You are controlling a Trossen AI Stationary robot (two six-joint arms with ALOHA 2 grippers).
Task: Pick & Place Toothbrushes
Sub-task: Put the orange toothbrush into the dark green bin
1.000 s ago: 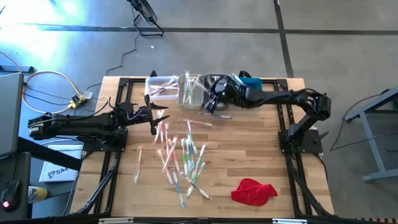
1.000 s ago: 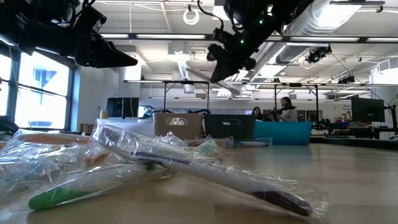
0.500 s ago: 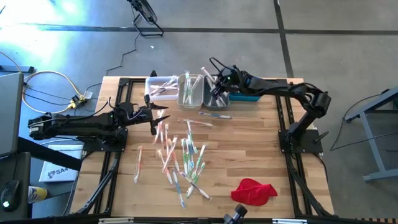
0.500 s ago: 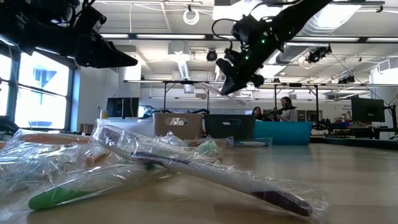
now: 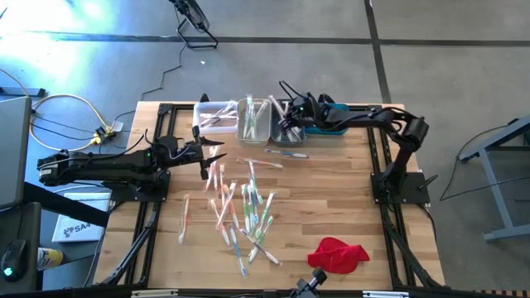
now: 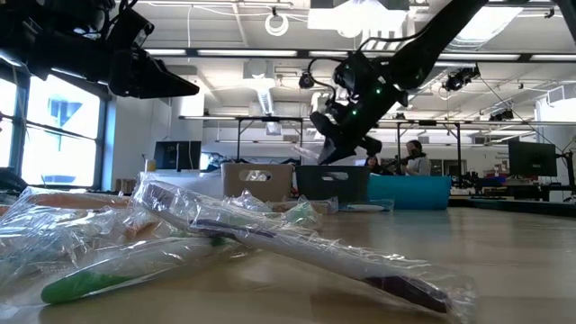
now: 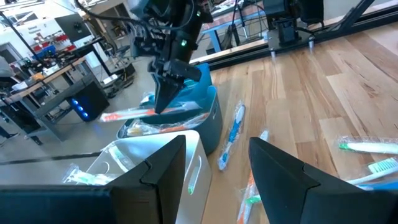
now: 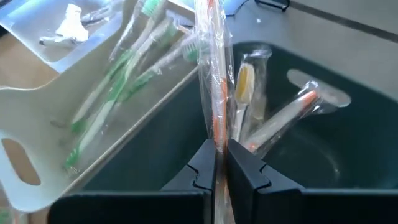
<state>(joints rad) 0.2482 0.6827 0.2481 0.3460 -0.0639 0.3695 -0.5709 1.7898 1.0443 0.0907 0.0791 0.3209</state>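
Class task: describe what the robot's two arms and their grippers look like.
Both arms are dark, nearly black, jointed links with thin black cables looping alongside. The left gripper and the right gripper each have two flat, tapered dark fingers. Small green lights glow on the right arm's wrist.

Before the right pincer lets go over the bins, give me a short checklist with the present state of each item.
1. Right pincer shut on the orange toothbrush: ok, the wrapped handle is clamped between its fingers.
2. Pincer over the grey bin, not the beige bin: ok, the brush hangs above the grey one.
3. Grey bin contents match: ok, orange-handled brushes lie in it; green ones lie in the beige bin.
4. Brush low enough to drop cleanly: ok, it hangs close to the rim of the bin.
5. Left pincer out of the way: ok, open and hovering over the pile, apart from the bins.
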